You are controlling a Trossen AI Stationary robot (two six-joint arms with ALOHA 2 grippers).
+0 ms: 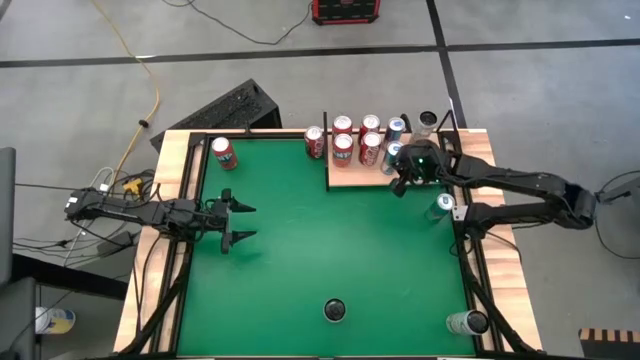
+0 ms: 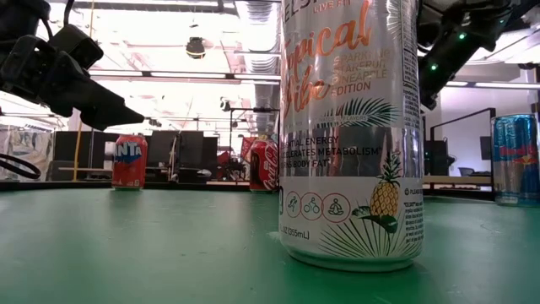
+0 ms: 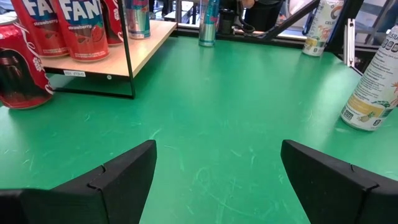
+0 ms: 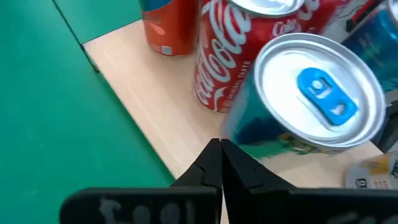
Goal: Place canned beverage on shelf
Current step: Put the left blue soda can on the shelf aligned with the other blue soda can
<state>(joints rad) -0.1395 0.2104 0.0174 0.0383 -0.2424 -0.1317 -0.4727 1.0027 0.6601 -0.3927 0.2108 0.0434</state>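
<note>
**Shelf stocking: partly done, several cans still loose**

Desk: we count cans off the shelf, namely a red can beyond the left fingers, a red cola can against the shelf's edge, a pale can just behind the right fingers, the tall pineapple-print can, and one at the near right corner.

Shelf: pale board carrying red and blue cans.

Right gripper: over the shelf, fingers pressed together and empty; a blue-tabbed can stands on the board immediately ahead, so we judge it already placed.

Left gripper: fingers spread, empty, waiting.
</note>
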